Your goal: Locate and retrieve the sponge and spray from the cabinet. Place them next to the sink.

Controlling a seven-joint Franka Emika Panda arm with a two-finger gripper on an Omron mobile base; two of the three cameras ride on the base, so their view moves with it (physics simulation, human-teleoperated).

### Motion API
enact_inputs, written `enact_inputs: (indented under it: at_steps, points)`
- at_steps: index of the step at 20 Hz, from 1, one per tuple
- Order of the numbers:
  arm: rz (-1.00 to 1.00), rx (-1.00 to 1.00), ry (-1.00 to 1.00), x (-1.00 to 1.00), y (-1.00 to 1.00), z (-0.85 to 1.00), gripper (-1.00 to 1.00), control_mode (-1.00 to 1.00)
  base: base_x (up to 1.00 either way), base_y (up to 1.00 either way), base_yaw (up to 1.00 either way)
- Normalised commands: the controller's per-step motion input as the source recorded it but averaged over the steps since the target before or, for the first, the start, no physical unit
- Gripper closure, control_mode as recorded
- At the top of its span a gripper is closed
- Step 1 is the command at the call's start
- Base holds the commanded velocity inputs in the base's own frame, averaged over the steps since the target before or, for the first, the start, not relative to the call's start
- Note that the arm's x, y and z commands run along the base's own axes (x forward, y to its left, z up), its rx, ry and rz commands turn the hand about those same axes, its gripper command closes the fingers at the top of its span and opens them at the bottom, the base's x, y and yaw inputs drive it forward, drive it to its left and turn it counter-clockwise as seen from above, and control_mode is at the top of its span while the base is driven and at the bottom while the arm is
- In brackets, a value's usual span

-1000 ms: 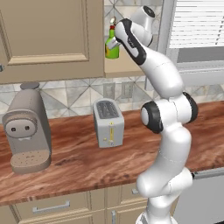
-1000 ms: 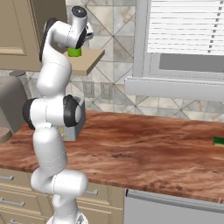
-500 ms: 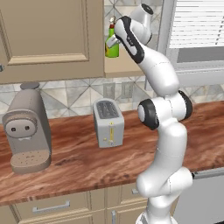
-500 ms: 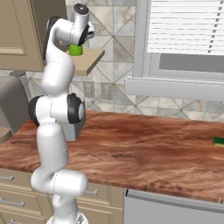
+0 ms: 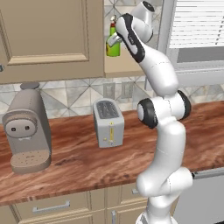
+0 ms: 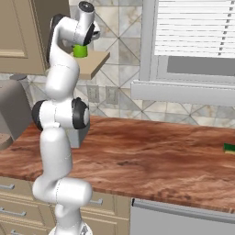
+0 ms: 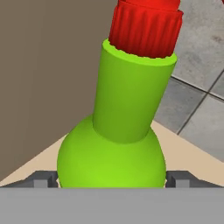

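**Our hand holding the spray bottle just above the side shelf**

We have our arm raised high, with our hand up at the tan side shelf of the wall cabinet. The spray is held upright just above that shelf, in our hand. In the hand view the green body of the spray bulges between our two fingertips, one on each side, with its red collar further along the bottle away from us. The fingers stand wide apart, gripping the bottle by its sides. The cabinet's side wall lies just beyond the bottle on one side and the tiled wall on the other.

In the right base view the bottle's green base shows just below our hand, raised a little off the shelf.

The sponge lies flat on the worktop, far below our hand and well off to its right. A toaster and a coffee machine stand on the worktop beneath the cabinet, well below our hand.
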Motion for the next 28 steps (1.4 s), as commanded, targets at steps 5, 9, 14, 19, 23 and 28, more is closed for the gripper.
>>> enact_inputs:
  at_steps: [5, 9, 14, 19, 23, 28]
  points:
    - [-0.02, 0.00, 0.00, -0.30, -0.33, 0.19, 1.00, -1.00, 0.00, 0.00, 0.00]
    - [-0.02, 0.02, 0.00, -0.49, -0.35, 0.15, 1.00, -1.00, 0.00, 0.00, 0.00]
    - [-0.02, 0.08, -0.07, -0.83, -0.36, 0.07, 1.00, -1.00, 0.00, 0.00, 0.00]
    - [-0.01, 0.08, -0.10, -0.86, -0.33, 0.04, 1.00, -1.00, 0.00, 0.00, 0.00]
    - [0.00, 0.00, -0.06, -0.83, -0.32, 0.19, 1.00, -1.00, 0.00, 0.00, 0.00]
    - [0.00, -0.01, -0.11, -0.89, -0.30, 0.20, 1.00, -1.00, 0.00, 0.00, 0.00]
